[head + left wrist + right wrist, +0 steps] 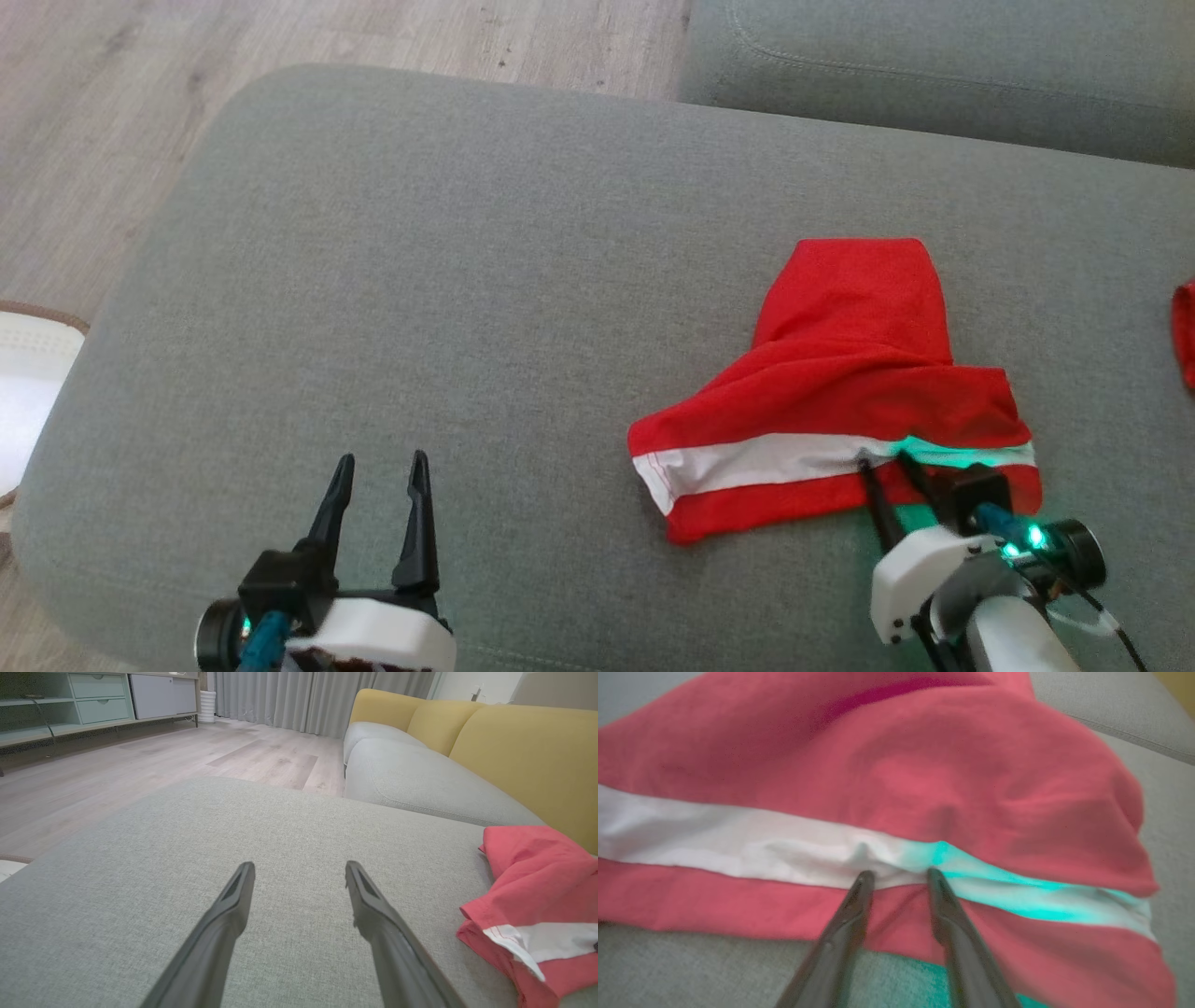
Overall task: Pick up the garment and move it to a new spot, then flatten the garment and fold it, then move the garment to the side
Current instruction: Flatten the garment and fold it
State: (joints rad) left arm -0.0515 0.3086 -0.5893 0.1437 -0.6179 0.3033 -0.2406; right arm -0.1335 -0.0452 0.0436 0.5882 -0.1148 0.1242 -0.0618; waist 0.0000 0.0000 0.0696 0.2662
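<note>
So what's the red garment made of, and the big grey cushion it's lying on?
Red garment: probably thin, soft cloth with a matte look; it slumps in loose folds and creases.
Grey cushion: likely woven upholstery fabric, matte; a fine flecked weave shows up close.

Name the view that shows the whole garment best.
Head view: the garment lies whole within the frame on the cushion. Left wrist view catches one end of it, cut by the frame's right edge. Right wrist view gives a blurred close-up of its white stripe.
</note>
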